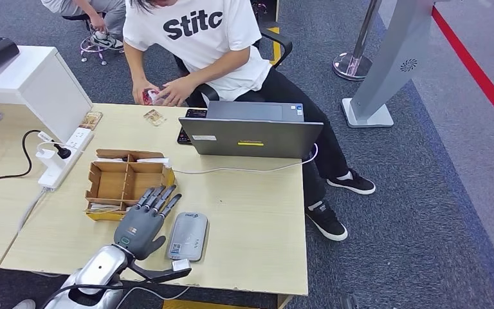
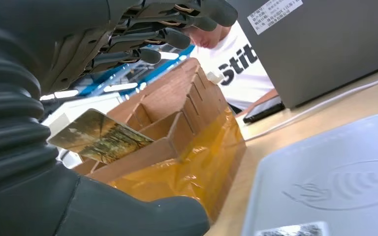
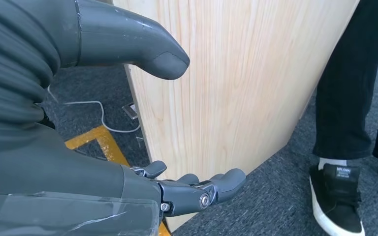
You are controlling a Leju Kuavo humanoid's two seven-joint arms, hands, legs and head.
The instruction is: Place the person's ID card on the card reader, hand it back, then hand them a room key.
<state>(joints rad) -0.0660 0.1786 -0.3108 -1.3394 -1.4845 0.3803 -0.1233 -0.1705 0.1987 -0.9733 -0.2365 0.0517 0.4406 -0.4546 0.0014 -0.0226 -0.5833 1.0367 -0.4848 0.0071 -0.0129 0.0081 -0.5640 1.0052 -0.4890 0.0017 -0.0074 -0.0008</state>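
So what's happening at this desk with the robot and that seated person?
The robot's left hand hovers open over the wooden table, between a divided brown cardboard box and a flat grey card reader. Nothing lies on the reader. Its right hand hangs empty beside the table. The seated person in a white T-shirt fiddles with something small behind a grey laptop.

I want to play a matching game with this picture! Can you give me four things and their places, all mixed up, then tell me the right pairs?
Things:
1. flat grey card reader
2. grey open laptop
3. brown cardboard divider box
4. white power strip

Places:
A. by the person at the table's far edge
B. left of the box
C. just right of the robot's left hand
D. under the left hand's fingertips

Pairs: 1-C, 2-A, 3-D, 4-B
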